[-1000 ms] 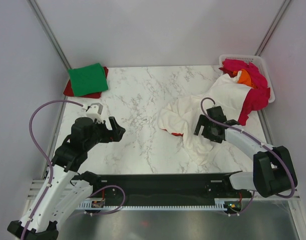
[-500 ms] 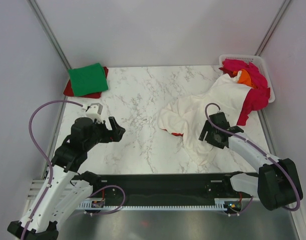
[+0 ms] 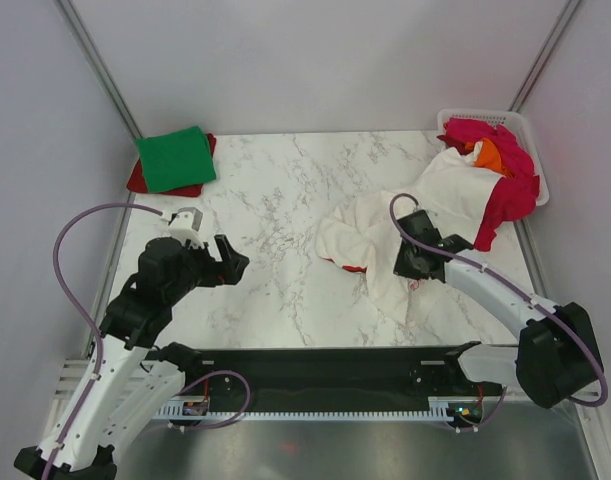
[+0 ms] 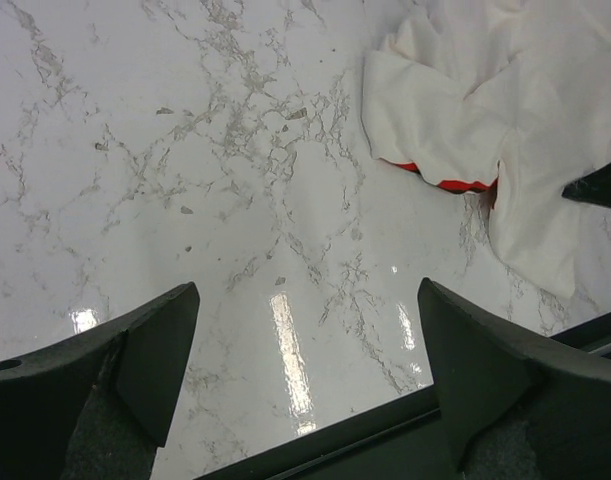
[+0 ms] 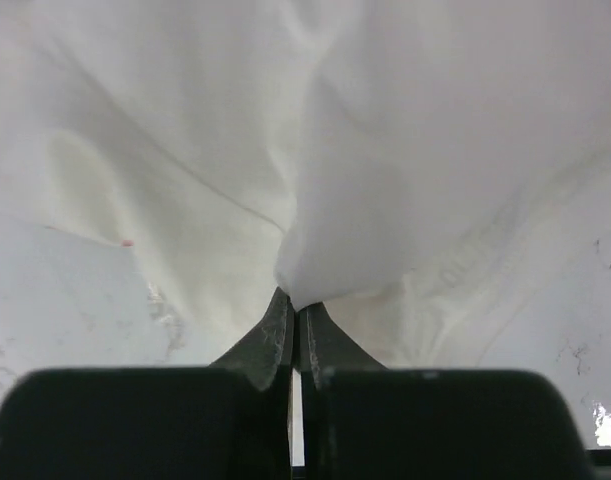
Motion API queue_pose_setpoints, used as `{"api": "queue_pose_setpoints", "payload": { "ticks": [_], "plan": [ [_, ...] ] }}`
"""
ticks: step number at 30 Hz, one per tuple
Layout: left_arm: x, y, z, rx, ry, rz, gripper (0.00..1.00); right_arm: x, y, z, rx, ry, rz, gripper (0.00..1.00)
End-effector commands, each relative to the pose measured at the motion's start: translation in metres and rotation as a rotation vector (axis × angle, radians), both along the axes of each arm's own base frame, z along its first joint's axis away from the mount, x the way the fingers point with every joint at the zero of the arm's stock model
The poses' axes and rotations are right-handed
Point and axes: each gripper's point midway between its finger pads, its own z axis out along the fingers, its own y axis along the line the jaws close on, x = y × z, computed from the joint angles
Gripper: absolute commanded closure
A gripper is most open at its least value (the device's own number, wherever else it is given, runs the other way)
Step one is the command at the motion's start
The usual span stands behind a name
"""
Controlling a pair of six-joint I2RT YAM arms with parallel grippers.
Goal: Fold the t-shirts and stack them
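The right hand [image 3: 409,262] sits low over the near part of the white t-shirt [image 3: 385,232], its arm reaching from the near right base inward toward the middle. Its wrist view shows what the overhead one cannot: the two fingers are pressed together on a gathered fold of the white cloth [image 5: 335,150], which rises in a peak from the closed tips [image 5: 293,306]. The left hand [image 3: 229,262] hovers over bare marble on the left of the surface [image 3: 275,190], its arm bent and pointing toward the centre. Seen from its wrist, the fingers [image 4: 157,345] stand wide apart with nothing between them, and a red edge shows under the crumpled shirt's near-left corner [image 4: 440,183]. The white t-shirt lies rumpled, its long axis running diagonally from the white slatted basket [image 3: 523,124] at the far right down toward the centre. Its far end lies against the magenta t-shirt [image 3: 507,200] and the orange t-shirt [image 3: 490,155] spilling from that basket. At the far left corner a folded green t-shirt [image 3: 175,158] rests on a red t-shirt [image 3: 137,180].
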Motion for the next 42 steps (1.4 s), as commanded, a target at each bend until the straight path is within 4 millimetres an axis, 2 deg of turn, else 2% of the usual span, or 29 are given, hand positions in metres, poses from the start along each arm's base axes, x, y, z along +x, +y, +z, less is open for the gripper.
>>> {"api": "queue_pose_setpoints", "payload": {
  "ticks": [1,2,3,4,5,6,7,8,9,11,12,13,14,16,18,23,24,26,27,28,29,30,32,33,35,37,39,41,42],
  "plan": [
    [-0.002,0.002,0.02,-0.005,-0.063,-0.007,0.02,0.035,0.026,0.067,-0.056,-0.162,0.037,1.0],
    [-0.002,0.003,0.02,-0.005,-0.068,-0.006,0.02,0.034,0.053,0.075,-0.068,-0.166,0.108,1.0],
    [-0.003,0.003,0.021,-0.007,-0.072,-0.003,0.02,0.051,0.081,0.119,-0.028,-0.255,0.137,1.0],
    [-0.003,0.004,0.022,-0.007,-0.077,0.0,0.03,0.052,0.096,0.135,-0.043,-0.271,0.168,1.0],
    [-0.005,0.005,0.026,-0.012,-0.092,0.003,0.02,0.046,0.139,0.136,-0.055,-0.26,0.271,1.0],
    [-0.005,0.006,0.026,-0.011,-0.095,0.007,0.02,0.057,0.177,0.191,0.013,-0.366,0.307,1.0],
    [-0.006,0.008,0.028,-0.012,-0.104,0.013,0.02,0.052,0.197,0.201,-0.002,-0.363,0.354,1.0],
    [-0.007,0.009,0.03,-0.015,-0.11,0.018,0.02,0.044,0.239,0.187,-0.031,-0.334,0.44,1.0],
    [-0.009,0.01,0.032,-0.02,-0.123,0.018,0.02,0.047,0.269,0.228,0.041,-0.408,0.471,1.0],
    [-0.009,0.017,0.034,-0.014,-0.136,0.054,0.02,0.043,0.312,0.219,0.052,-0.383,0.54,1.0],
    [-0.01,0.02,0.037,-0.015,-0.151,0.067,0.02,0.043,0.32,0.21,0.051,-0.363,0.549,1.0],
    [-0.01,0.021,0.038,-0.016,-0.154,0.075,0.02,0.045,0.324,0.199,0.042,-0.343,0.551,0.91],
    [-0.013,0.025,0.04,-0.017,-0.165,0.091,0.02,0.046,0.325,0.161,-0.011,-0.286,0.552,0.35],
    [-0.014,0.026,0.04,-0.019,-0.167,0.098,0.02,0.045,0.32,0.146,-0.043,-0.265,0.548,0.06],
    [-0.013,0.027,0.04,-0.02,-0.169,0.101,0.02,0.045,0.311,0.144,-0.067,-0.265,0.54,0.02],
    [-0.008,0.023,0.033,-0.003,-0.128,0.093,0.03,0.069,0.245,0.149,-0.175,-0.297,0.431,0.02],
    [-0.006,0.022,0.031,0.002,-0.117,0.092,0.03,0.083,0.205,0.147,-0.201,-0.284,0.368,0.02],
    [-0.006,0.022,0.03,0.004,-0.112,0.091,0.03,0.1,0.16,0.144,-0.199,-0.28,0.289,0.02],
    [-0.006,0.022,0.029,0.004,-0.111,0.091,0.03,0.123,0.115,0.158,-0.17,-0.315,0.176,0.02],
    [-0.006,0.022,0.029,0.005,-0.11,0.092,0.03,0.123,0.081,0.137,-0.217,-0.266,0.141,0.02],
    [-0.005,0.022,0.028,0.005,-0.108,0.094,0.03,0.131,0.056,0.137,-0.226,-0.276,0.088,0.02],
    [-0.005,0.022,0.028,0.007,-0.107,0.096,0.03,0.139,0.004,0.141,-0.248,-0.278,-0.03,0.02],
    [-0.004,0.022,0.026,0.011,-0.097,0.095,0.03,0.14,-0.043,0.129,-0.28,-0.254,-0.103,0.02],
    [-0.003,0.022,0.025,0.012,-0.094,0.094,0.03,0.144,-0.084,0.13,-0.275,-0.249,-0.201,0.02],
    [-0.002,0.019,0.022,0.017,-0.078,0.086,0.03,0.15,-0.107,0.125,-0.202,-0.24,-0.23,0.02],
    [-0.001,0.018,0.02,0.021,-0.068,0.081,0.03,0.162,-0.154,0.132,-0.187,-0.255,-0.331,0.02],
    [0.0,0.018,0.018,0.025,-0.058,0.077,0.04,0.171,-0.184,0.129,-0.187,-0.242,-0.381,0.02],
    [0.0,0.018,0.018,0.025,-0.06,0.079,0.04,0.185,-0.202,0.144,-0.195,-0.277,-0.412,0.02],
    [0.0,0.018,0.018,0.025,-0.061,0.08,0.04,0.189,-0.216,0.133,-0.205,-0.246,-0.432,0.02]
  ]
}}
